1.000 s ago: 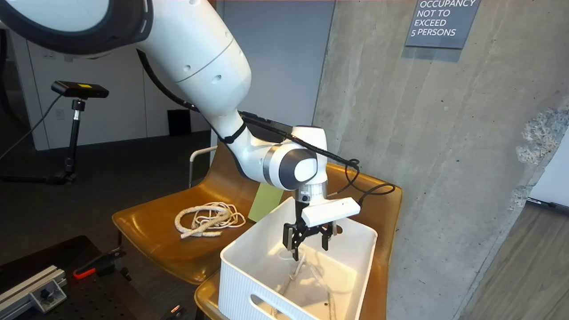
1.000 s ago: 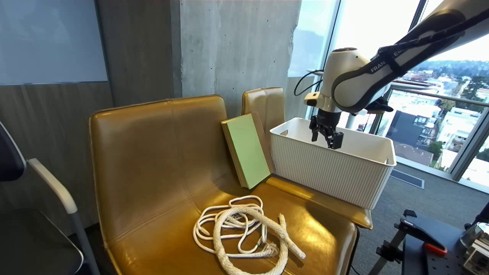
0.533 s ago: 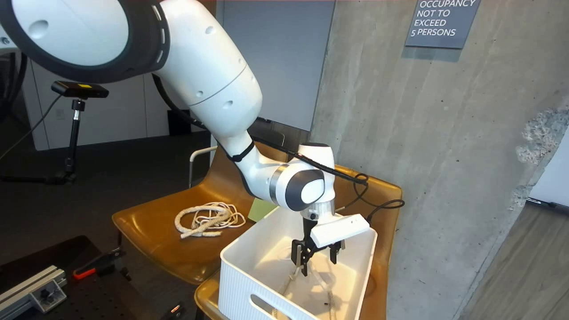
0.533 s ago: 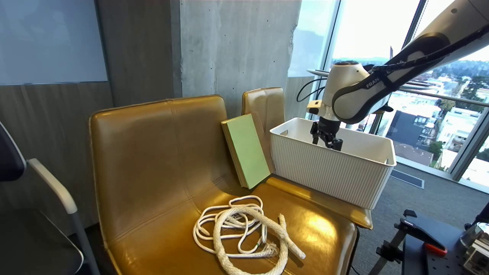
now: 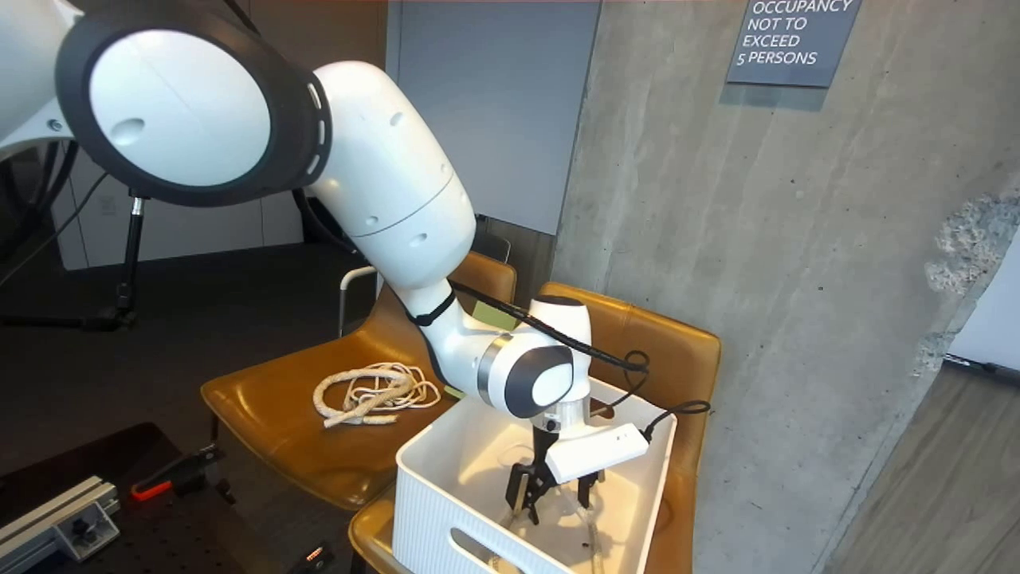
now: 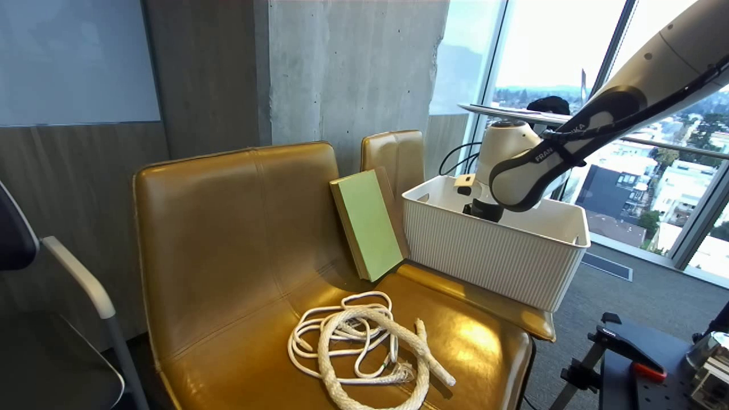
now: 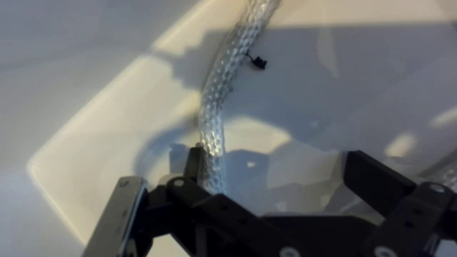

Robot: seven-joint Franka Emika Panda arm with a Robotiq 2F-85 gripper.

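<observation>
My gripper (image 5: pixel 559 510) is open and points down inside the white bin (image 5: pixel 430 510). In the wrist view its fingers stand wide apart (image 7: pixel 275 157) with nothing clasped. A pale braided rope (image 7: pixel 217 89) lies on the bin floor and runs down beside the inner side of the left-hand finger; I cannot tell if they touch. A second rope stretch (image 7: pixel 448 178) shows at the right edge, outside the other finger. In an exterior view, rope (image 5: pixel 591 530) lies below the fingers. In an exterior view the bin (image 6: pixel 484 256) wall hides the fingertips; only the gripper's upper part shows.
The bin stands on a tan leather chair (image 6: pixel 228 228). Coiled white ropes (image 6: pixel 421 353) lie on the neighbouring seat. A green book (image 6: pixel 370 225) leans beside the bin. A small dark scrap (image 7: pixel 259 63) lies on the bin floor. A dark table (image 6: pixel 621 364) holds tools.
The arm and gripper have moved down, taking the fingers from near the bin's rim deeper into it. The fingers stay open. Bin, coiled ropes and book have not moved.
</observation>
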